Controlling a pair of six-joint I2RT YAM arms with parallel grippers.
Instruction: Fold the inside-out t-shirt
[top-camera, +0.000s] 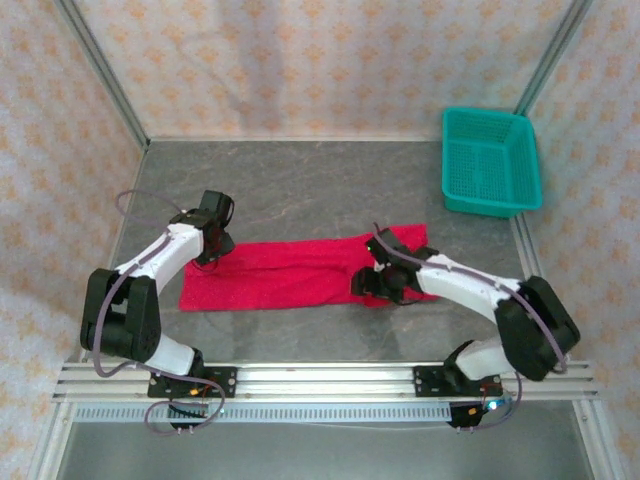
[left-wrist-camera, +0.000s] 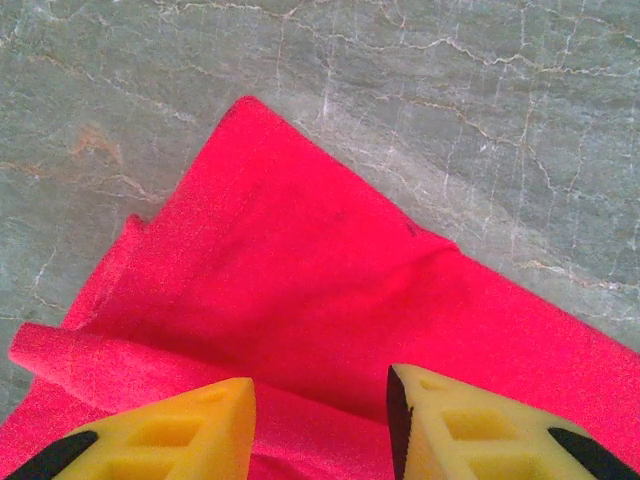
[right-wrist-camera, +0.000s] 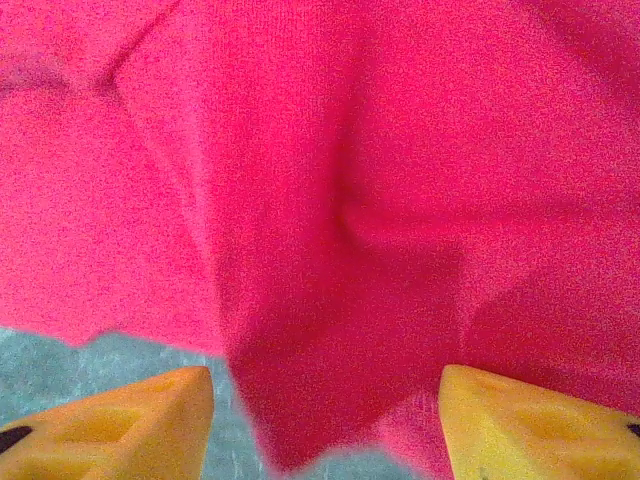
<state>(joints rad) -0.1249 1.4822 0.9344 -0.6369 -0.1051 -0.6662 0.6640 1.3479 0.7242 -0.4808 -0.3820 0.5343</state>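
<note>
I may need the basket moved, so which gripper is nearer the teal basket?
Right. The right gripper is over the right end of the shirt, below and left of the basket in the top view. The left gripper is at the shirt's far left end, much farther off.

One t-shirt, one basket, two robot arms

The scene is evenly and softly lit from above; only faint shadows are cast on the grey table. The red t-shirt is rendered oversaturated and grainy in the right wrist view.
</note>
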